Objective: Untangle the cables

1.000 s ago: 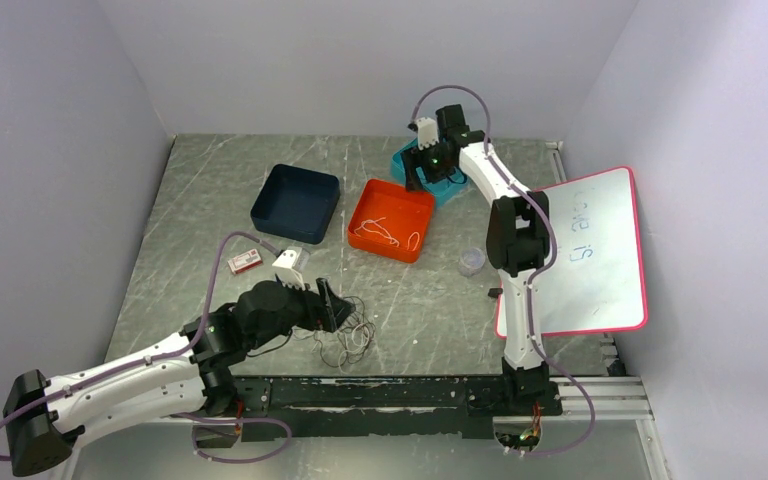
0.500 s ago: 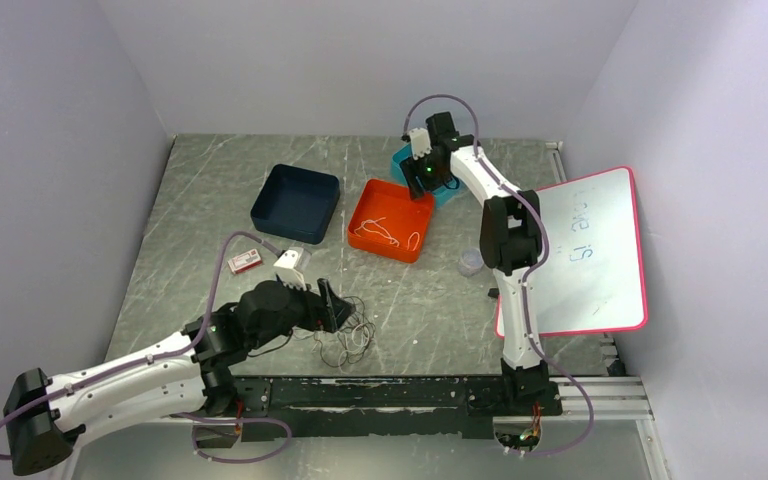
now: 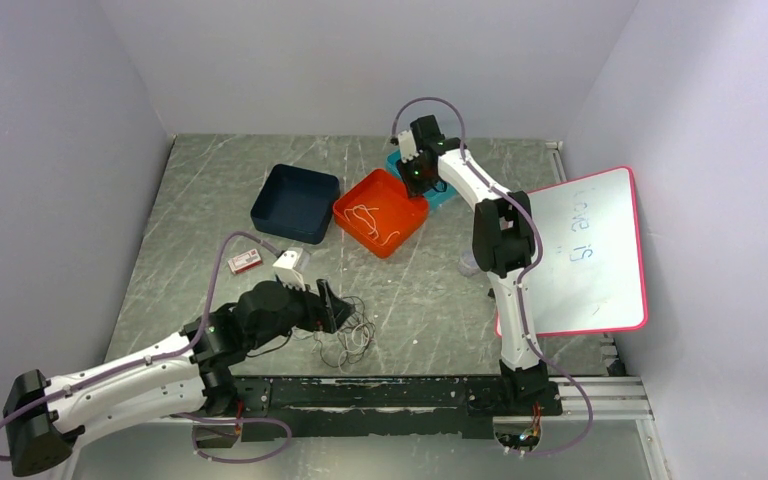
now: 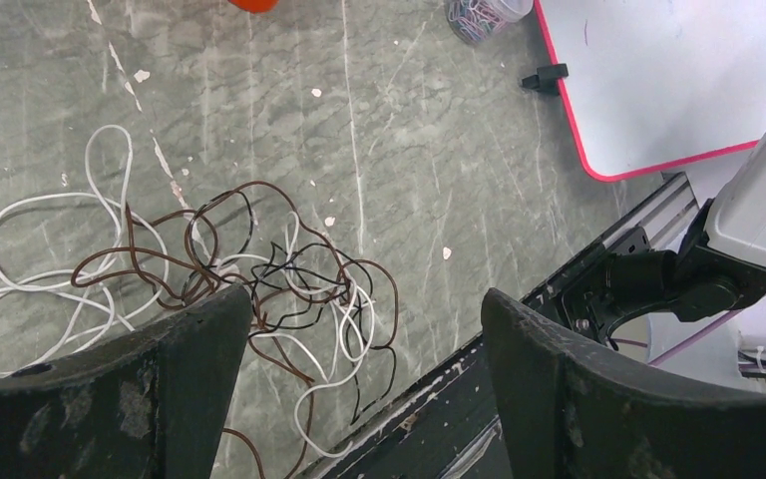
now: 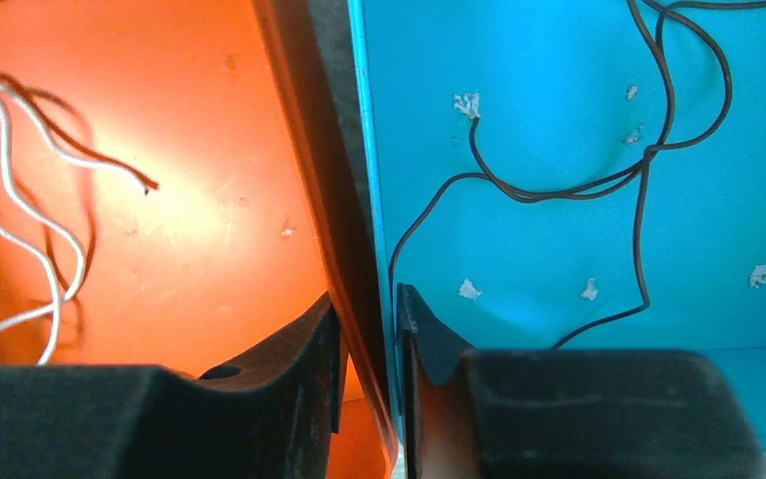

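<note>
Grey table [image 3: 210, 200]; cables [image 4: 259, 269] sprawl without one axis; left gripper [image 4: 364, 309] agape; right gripper [image 5: 369, 319] pinching orange tray [image 5: 190, 230].

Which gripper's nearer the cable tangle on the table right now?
Left. The left gripper hangs open right above the tangle; the right gripper is far back, clamped on the orange bin wall.

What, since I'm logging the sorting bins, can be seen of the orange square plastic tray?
The orange square plastic tray is shallow, glossy, with raised walls. It sits cornerwise at the far side of the grey table, between a navy tray and a teal tray. Thin white cables lie curled on its floor. The right gripper is shut on its wall next to the teal tray.
</note>
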`<state>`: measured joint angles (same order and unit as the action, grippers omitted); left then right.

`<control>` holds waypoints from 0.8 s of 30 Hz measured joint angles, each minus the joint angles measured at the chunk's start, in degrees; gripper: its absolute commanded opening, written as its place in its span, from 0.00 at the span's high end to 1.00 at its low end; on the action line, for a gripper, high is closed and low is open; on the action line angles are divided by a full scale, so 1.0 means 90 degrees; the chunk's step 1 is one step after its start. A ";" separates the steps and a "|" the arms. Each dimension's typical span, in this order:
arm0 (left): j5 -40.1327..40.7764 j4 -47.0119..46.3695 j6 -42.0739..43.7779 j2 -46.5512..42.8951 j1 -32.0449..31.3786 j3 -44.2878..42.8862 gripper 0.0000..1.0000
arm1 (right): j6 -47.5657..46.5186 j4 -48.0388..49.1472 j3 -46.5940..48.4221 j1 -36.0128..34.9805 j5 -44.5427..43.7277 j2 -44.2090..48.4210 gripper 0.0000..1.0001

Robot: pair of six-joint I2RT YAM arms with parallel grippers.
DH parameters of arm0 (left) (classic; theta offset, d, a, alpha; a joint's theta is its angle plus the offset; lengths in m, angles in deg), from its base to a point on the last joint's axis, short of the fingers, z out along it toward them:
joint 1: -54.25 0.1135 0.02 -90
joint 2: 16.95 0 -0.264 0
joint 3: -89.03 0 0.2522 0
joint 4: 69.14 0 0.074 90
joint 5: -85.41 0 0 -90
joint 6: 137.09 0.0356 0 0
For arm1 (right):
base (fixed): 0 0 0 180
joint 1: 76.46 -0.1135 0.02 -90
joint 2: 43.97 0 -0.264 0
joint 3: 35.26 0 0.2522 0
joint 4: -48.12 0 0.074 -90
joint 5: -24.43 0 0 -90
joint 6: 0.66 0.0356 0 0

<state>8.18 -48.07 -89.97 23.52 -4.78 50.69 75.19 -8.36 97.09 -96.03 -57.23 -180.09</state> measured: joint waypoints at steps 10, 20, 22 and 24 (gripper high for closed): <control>0.0036 0.0262 -0.0005 -0.0226 0.0000 0.0000 0.10 | 0.0937 0.0039 0.0000 -0.0007 -0.0265 0.0000 1.00; 0.0289 0.0624 -0.0075 -0.0301 0.0000 -0.0085 0.10 | 0.2453 0.0347 -0.0537 -0.0007 -0.0981 0.0294 1.00; 0.0347 0.0665 -0.0083 -0.0318 0.0000 -0.0114 0.10 | 0.2713 0.0481 -0.0770 -0.0032 -0.1003 0.0420 1.00; 0.0408 0.0702 -0.0102 -0.0316 0.0000 -0.0141 0.10 | 0.2987 0.0580 -0.1042 -0.0080 -0.1110 0.0573 1.00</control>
<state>11.85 -41.75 -90.88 20.68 -4.78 49.42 102.08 -3.13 87.71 -96.76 -67.22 -174.93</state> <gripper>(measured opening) 0.896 0.093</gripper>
